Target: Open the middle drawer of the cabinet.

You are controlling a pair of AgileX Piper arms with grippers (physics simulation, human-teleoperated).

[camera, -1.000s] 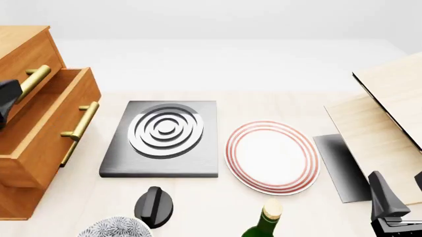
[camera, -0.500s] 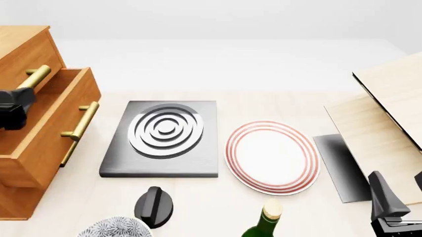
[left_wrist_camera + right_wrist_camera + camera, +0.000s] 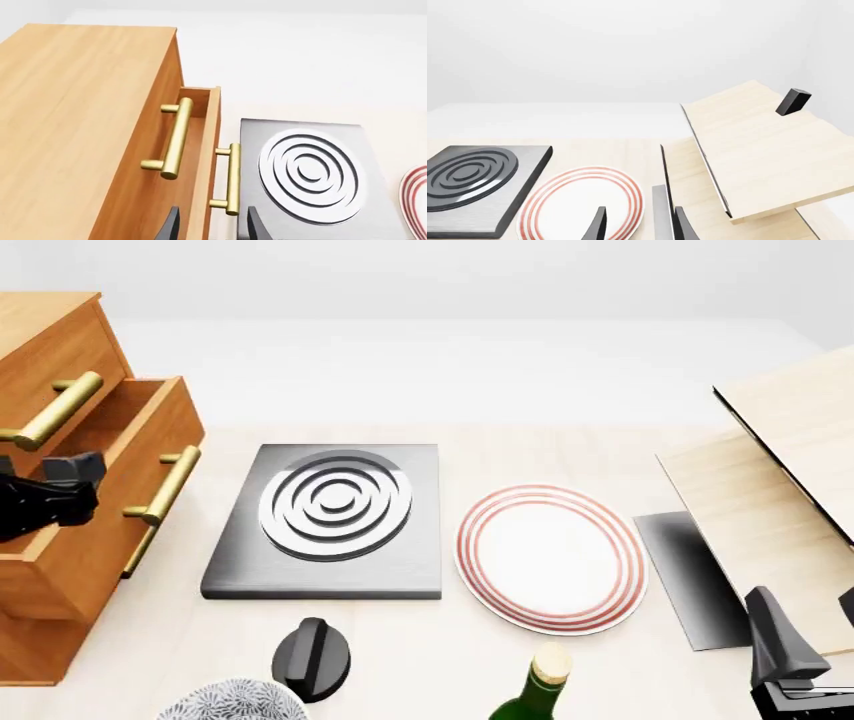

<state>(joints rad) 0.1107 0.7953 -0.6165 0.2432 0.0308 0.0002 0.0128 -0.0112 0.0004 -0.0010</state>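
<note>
We are finding the orange-brown wooden cabinet (image 3: 54,350) standing at the table's left edge, with its middle drawer (image 3: 100,505) already drawn well out toward the grey hob plate with concentric rings (image 3: 334,515). The drawer's brass cylindrical bar handle (image 3: 163,495) is showing free, with nothing gripping it. The left gripper (image 3: 212,225) is hanging just beside the drawer front, its fingers spread apart and holding nothing. The right gripper (image 3: 639,225) is resting low by the pale light-wood boards (image 3: 754,150), fingers likewise parted and empty.

We are judging the pull as substantially done. To finish well, we are recommending the left arm back away straight along the drawer's travel, keeping its fingers wide of the bar so the drawer is not nudged shut, and staying clear of the red-ringed white plate (image 3: 550,558).
</note>
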